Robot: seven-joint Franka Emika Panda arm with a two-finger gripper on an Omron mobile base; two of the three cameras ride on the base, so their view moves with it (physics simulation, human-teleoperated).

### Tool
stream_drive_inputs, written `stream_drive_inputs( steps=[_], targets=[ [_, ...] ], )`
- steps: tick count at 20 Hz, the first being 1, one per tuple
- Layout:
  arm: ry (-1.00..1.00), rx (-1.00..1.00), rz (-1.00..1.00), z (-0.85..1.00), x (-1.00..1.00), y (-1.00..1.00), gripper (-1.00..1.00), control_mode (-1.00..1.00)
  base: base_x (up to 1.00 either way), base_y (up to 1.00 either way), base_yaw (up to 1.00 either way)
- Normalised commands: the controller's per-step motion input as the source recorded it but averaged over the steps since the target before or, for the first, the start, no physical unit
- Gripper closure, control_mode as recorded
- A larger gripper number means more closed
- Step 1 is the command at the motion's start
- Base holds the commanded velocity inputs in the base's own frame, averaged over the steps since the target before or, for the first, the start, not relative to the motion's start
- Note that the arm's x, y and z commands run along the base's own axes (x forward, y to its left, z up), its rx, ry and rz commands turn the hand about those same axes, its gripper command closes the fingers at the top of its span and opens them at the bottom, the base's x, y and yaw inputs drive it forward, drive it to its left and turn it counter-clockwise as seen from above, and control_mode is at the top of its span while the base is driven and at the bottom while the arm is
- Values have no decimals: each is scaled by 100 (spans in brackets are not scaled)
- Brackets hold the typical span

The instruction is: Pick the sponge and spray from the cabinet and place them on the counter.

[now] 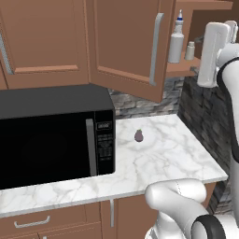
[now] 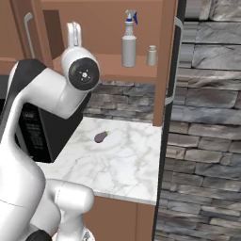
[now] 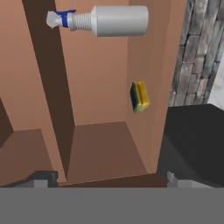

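On the brown wooden cabinet (image 2: 108, 28) shelf, tall grey-white spray bottle (image 3: 118, 20) and yellow-green sponge block (image 3: 140, 96) sit apart; end effector (image 3: 107, 177) fingers spread wide, empty.

Flat, even rendered light, no glare. Soft shadow under the cabinet (image 2: 108, 70) shelf; microwave (image 1: 51, 135) front near-black. Base views sharp; hand view slightly soft, low-res.

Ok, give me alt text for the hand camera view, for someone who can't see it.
Rolled sideways, the hand view looks into the open wooden cabinet, where the spray and the sponge sit on the shelf. The open gripper holds nothing.
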Motion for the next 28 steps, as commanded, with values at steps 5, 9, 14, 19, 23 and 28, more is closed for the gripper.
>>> stream_drive_inputs(
  steps=[5, 9, 14, 19, 23, 28],
  targets=[
    [0, -1, 10, 0, 18, 20, -100, -100, 0, 0, 0],
    [0, 0, 11, -3, 16, 8, -100, -100, 0, 0, 0],
    [0, 0, 13, -3, 5, 1, -100, -100, 0, 0, 0],
    [0, 0, 12, 0, 3, 10, -100, -100, 0, 0, 0],
    [0, 0, 13, 0, 3, 12, -100, -100, 0, 0, 0],
    [-3, 0, 12, 0, 0, 6, -100, -100, 0, 0, 0]
  ],
)
